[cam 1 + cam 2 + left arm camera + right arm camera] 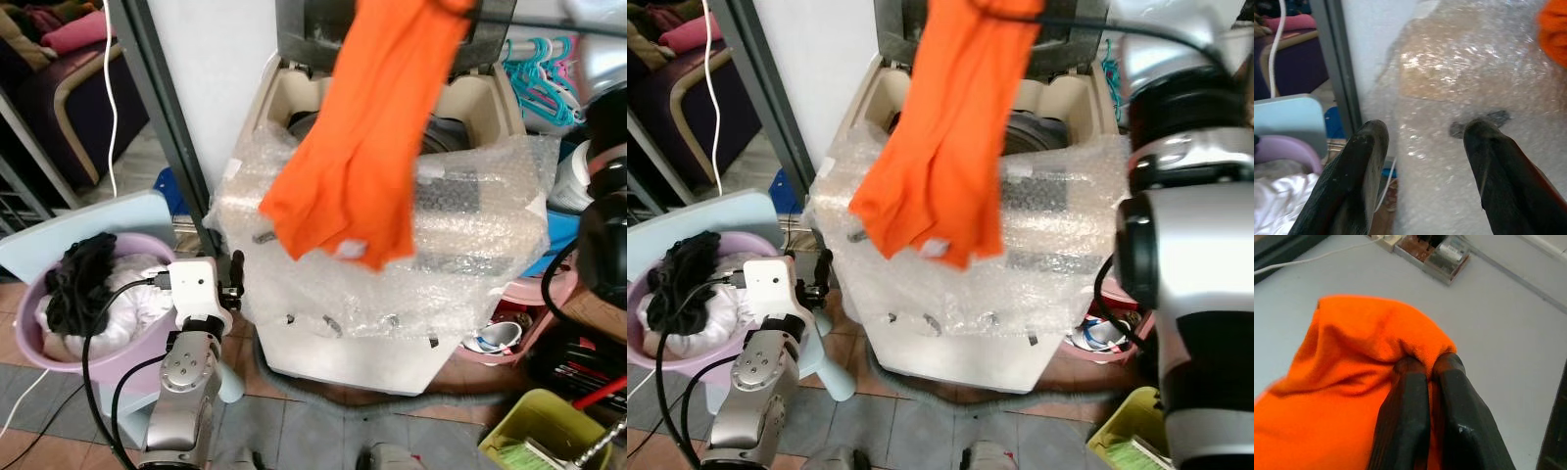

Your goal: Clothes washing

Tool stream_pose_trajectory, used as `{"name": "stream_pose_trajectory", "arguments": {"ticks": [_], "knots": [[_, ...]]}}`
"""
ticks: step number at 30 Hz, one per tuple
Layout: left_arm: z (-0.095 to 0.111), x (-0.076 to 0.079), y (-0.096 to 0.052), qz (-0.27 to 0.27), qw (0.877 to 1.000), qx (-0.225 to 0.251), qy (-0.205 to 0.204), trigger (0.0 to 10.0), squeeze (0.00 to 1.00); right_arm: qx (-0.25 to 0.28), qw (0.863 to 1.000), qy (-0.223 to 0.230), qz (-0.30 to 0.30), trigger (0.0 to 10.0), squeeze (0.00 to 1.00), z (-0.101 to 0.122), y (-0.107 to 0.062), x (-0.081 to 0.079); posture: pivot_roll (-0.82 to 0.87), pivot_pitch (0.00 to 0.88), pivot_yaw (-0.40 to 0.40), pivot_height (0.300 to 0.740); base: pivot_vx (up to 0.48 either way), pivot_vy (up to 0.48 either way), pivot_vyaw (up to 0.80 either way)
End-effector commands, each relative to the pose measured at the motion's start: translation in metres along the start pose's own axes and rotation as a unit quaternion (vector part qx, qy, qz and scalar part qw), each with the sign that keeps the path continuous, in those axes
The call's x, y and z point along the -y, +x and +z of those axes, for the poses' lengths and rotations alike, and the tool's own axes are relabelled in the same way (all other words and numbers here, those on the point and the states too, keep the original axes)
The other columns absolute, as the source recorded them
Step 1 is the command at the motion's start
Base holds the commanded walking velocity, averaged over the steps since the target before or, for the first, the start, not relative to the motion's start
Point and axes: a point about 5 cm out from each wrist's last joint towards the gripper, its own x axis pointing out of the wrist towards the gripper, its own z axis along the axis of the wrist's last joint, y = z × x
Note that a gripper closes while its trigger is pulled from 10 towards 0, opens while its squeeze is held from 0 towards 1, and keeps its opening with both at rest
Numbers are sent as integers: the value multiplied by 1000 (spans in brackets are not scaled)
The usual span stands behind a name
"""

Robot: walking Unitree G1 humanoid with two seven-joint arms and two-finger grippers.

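Observation:
An orange garment [367, 147] hangs in the air over the open top of a beige washing machine [470, 108] whose front is wrapped in bubble wrap [470, 245]. My right gripper [1431, 367] is shut on the garment's top edge, high above the tub. My left gripper [1422, 134] is open, low beside the machine's left front corner, with nothing between its fingers. A purple laundry basket [59, 357] with black and white clothes stands on a stool to the left.
A dark metal post [167, 117] stands just left of the machine. A light blue stool [98, 220] is under the basket. Teal hangers [544, 69] hang at the right. A pink basin [505, 338] and a yellow bin [534, 426] sit on the floor at right.

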Motion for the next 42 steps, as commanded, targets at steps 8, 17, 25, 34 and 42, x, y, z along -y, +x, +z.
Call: {"name": "stream_pose_trajectory", "arguments": {"ticks": [8, 17, 25, 34, 42], "knots": [[2, -2, 3, 6, 1000, 5, 15, 10000, 0, -162, 932, 168, 278, 10000, 0, -60, -141, -156, -97, 0, 62, 740, 0, 0, 0], [2, 4, 3, -10, 1000, 8, 8, 10000, 0, -217, 910, 217, 280, 10000, 0, -66, -175, -162, -111, 0, 69, 740, 0, 0, 0], [5, 1, 3, -15, 1000, 21, 11, 10000, 0, -203, 914, 231, 265, 10000, 0, -49, -180, -156, -109, 0, 77, 740, 93, 0, 650], [4, 2, 2, -20, 999, 22, 10, 10000, 0, -181, 907, 223, 309, 10000, 0, -37, -179, -158, -108, 0, 75, 740, 294, 0, 605], [4, 2, 3, -23, 999, 23, 11, 10000, 0, -153, 889, 215, 374, 10000, 0, -32, -165, -162, -112, 0, 78, 740, 285, 0, 153]]}}
